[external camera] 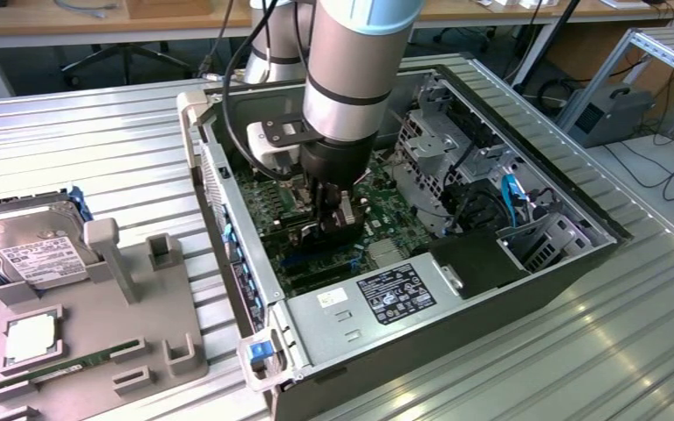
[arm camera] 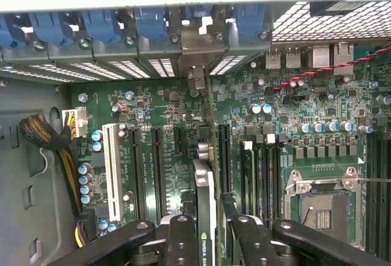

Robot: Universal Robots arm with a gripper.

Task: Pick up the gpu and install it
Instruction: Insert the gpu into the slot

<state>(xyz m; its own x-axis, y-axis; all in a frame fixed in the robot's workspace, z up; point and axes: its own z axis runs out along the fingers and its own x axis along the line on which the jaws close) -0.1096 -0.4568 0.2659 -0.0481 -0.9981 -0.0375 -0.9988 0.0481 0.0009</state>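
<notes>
Item: open grey desktop computer case (external camera: 313, 303) lying on its side on a ribbed aluminium table (external camera: 103, 132), green motherboard (arm camera: 177, 137) exposed. Gripper (arm camera: 208, 229) — black two-finger unit on a silver-grey robot arm (external camera: 354, 53), lowered into the case over the expansion slots; fingers (arm camera: 182, 241) pinching the gpu (arm camera: 205, 199) by its upper edge, one pad on each face. The gpu — thin flat card seen edge-on in the wrist view, black face with a green logo strip, standing upright on its long edge between the black expansion slots (arm camera: 157, 168), its far end reaching toward the silver bracket opening (arm camera: 197, 76) in the rear wall beneath the blue slot clips (arm camera: 153, 27); whether its contact edge is already seated in a slot cannot be told. Handling, as judged: light, rigid but brittle, apt to crack or bend if twisted; smooth faces, so a grip near mid-length on the top edge keeps it level under downward pressure. Also present on the table: grey moulded parts fixture (external camera: 91, 333) holding a silver hard drive with white label (external camera: 32, 250), a square silver processor (external camera: 35, 338) and a narrow green memory stick (external camera: 62, 368), well apart from the case
</notes>
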